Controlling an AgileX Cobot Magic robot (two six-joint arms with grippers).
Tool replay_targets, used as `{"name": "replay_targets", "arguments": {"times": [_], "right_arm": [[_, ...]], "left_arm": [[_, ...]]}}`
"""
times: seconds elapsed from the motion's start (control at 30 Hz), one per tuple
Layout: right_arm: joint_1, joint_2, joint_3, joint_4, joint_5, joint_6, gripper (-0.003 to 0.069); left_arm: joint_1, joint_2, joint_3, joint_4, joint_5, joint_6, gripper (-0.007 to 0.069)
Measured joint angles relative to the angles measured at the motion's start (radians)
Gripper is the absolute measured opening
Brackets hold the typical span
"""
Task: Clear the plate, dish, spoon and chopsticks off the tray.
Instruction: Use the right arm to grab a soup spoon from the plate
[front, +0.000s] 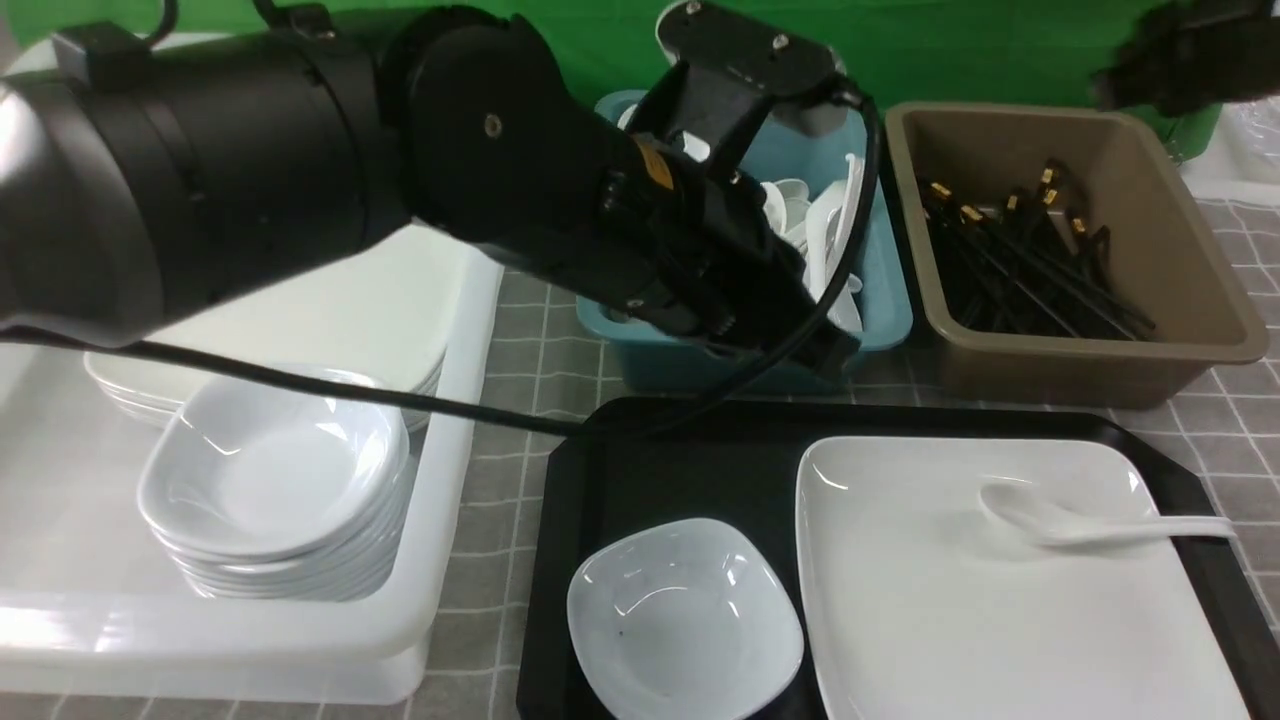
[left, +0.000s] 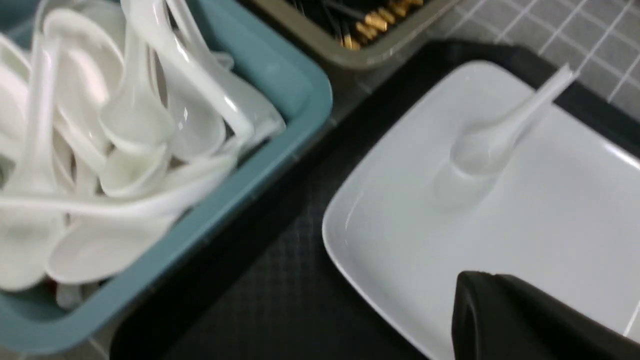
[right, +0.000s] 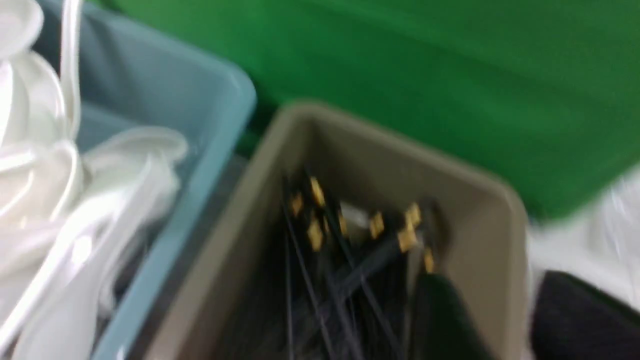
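The black tray (front: 680, 460) holds the small dish (front: 685, 620) at its front left and the large plate (front: 950, 620) at the right. The spoon (front: 1060, 522) lies on the plate, handle over the right rim; it also shows in the left wrist view (left: 485, 145) on the plate (left: 500, 220). No chopsticks show on the tray; several black chopsticks (front: 1030, 260) lie in the brown tub. My left gripper (front: 830, 350) hangs over the tray's far edge; its fingers (left: 495, 285) look shut and empty. My right gripper (right: 500, 310) is open and empty above the brown tub's right wall.
A teal tub (front: 890, 300) full of white spoons stands behind the tray. The brown tub (front: 1080, 370) stands to its right. A white bin (front: 440, 560) at the left holds a stack of dishes (front: 270, 480) and stacked plates (front: 400, 330). A green backdrop stands behind.
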Motion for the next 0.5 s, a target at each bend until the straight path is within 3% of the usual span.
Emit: {"name": "replay_targets", "arguments": {"times": [0.1,0.2,0.3,0.4,0.5], "right_arm": [[-0.049,-0.051,0.004,0.001,0.225,0.025,0.0048],[-0.095,-0.056,0.046,0.041,0.381,-0.012,0.002],[-0.14,-0.044,0.133,0.181,0.485,-0.177,0.0018],[-0.144,-0.038,0.22,0.339,0.48,-0.379,0.0033],[-0.1,-0.036,0.298,0.43,0.388,-0.539,0.0134]], "left_arm": [[0.0,-0.007,0.0,0.022,0.061,-0.003,0.0005],[0.0,-0.026,0.0,0.037,0.113,-0.008,0.0005],[0.0,-0.054,0.0,0.047,0.145,-0.008,0.0005],[0.0,-0.083,0.0,0.059,0.158,-0.011,0.0005],[0.0,-0.109,0.0,0.077,0.168,-0.012,0.0005]]}}
